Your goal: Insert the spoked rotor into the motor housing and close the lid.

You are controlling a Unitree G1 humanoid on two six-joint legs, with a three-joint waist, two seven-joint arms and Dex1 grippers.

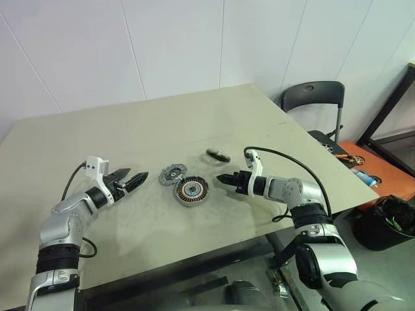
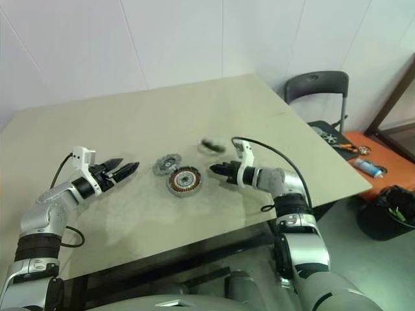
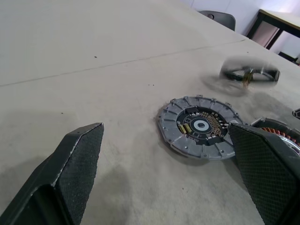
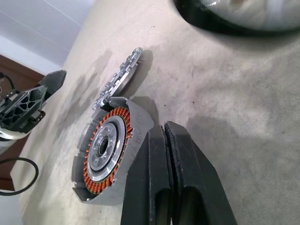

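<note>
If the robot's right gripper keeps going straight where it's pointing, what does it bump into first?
Probably the motor housing. The right gripper, fingers shut, points left toward its copper-wound rim, though it may be slightly too high to hit.

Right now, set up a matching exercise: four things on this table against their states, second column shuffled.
1. left gripper
2. right gripper
3. motor housing
4. blurred dark ring

A. coppery windings facing up
B. fingers shut, empty
C. fingers wide open
D. farthest back on the table

Pairs: 1-C, 2-B, 3-A, 4-D
</note>
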